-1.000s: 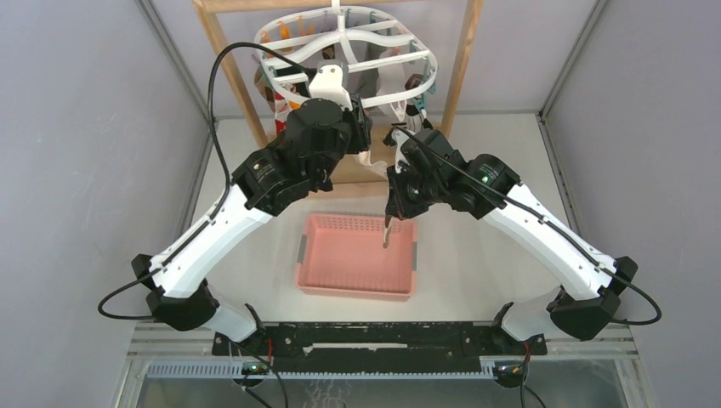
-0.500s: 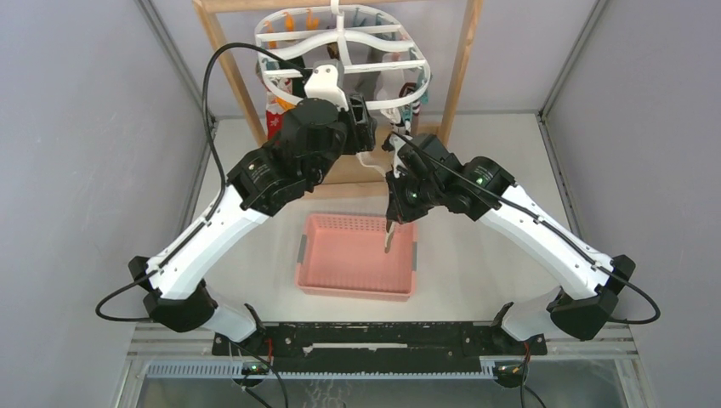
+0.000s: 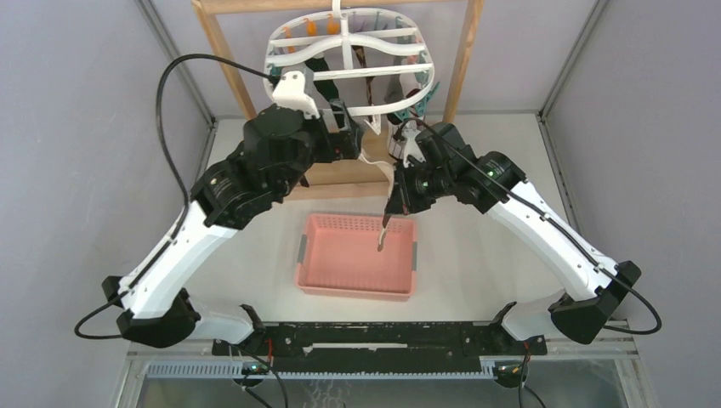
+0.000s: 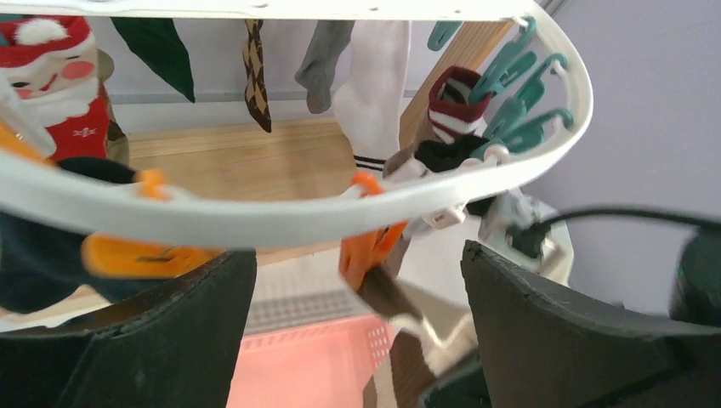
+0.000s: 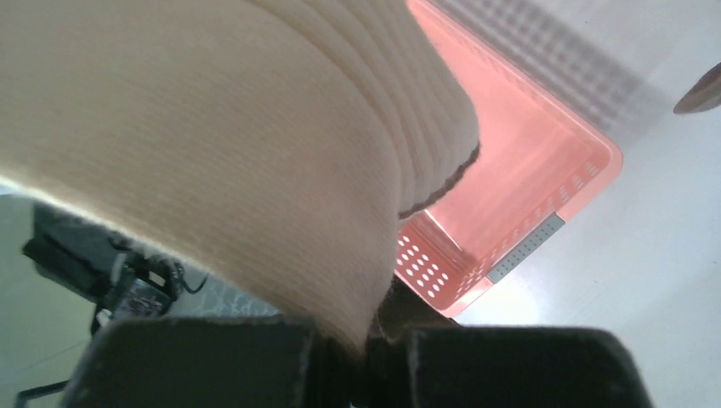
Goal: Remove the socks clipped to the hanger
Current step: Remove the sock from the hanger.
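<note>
The white oval hanger (image 3: pixel 353 47) hangs at the back with several socks clipped to it. In the left wrist view these include a red Santa sock (image 4: pixel 51 93), a brown argyle sock (image 4: pixel 255 76), a grey sock (image 4: pixel 323 68) and a white black-striped sock (image 4: pixel 370 93). My left gripper (image 3: pixel 344 119) stands wide open just under the hanger rim (image 4: pixel 298 208), with an orange clip (image 4: pixel 370 246) between its jaws. A beige-and-brown sock (image 3: pixel 383 238) dangles over the pink basket, and my right gripper (image 3: pixel 395 208) is shut on it. Blur hides whether its top still sits in that clip.
A pink perforated basket (image 3: pixel 357 293) sits on the table between the arms. The wooden frame (image 3: pixel 463 59) carries the hanger and stands close behind both grippers. Teal clips (image 4: pixel 510 110) hang at the hanger's right end. Grey walls close in both sides.
My left gripper has opened wide and its arm has shifted left. The hanger has swung back to the right. The right gripper keeps its hold on the sock.
</note>
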`<action>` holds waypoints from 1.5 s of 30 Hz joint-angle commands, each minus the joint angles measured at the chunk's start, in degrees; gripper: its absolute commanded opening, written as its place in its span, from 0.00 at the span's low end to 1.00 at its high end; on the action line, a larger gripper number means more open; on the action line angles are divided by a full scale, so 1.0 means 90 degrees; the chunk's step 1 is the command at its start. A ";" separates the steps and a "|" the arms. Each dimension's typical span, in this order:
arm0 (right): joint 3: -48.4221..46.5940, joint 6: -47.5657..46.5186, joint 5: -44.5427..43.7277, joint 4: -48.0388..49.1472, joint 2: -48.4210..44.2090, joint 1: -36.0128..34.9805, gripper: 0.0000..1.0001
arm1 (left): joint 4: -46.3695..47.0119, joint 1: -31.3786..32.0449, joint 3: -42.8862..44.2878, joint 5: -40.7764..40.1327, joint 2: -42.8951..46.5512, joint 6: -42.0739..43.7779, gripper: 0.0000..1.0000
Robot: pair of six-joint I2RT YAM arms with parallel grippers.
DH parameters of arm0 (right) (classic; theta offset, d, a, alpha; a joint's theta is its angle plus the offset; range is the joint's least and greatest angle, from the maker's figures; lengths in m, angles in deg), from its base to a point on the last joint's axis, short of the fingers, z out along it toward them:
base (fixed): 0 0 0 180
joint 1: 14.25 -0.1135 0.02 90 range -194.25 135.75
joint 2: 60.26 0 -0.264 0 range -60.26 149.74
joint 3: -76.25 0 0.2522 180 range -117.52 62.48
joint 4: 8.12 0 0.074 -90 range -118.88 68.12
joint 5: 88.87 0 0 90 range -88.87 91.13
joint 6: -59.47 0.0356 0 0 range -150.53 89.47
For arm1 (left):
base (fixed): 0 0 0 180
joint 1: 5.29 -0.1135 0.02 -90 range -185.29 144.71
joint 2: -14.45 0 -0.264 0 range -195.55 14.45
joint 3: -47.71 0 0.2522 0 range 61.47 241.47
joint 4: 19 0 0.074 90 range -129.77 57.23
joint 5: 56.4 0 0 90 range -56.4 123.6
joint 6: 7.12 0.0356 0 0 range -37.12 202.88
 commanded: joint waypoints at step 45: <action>0.1033 0.4398 0.3885 0.4426 -0.0465 0.1505 0.00 | 0.0145 0.0233 -0.2922 0.2967 0.2008 -0.0673 0.91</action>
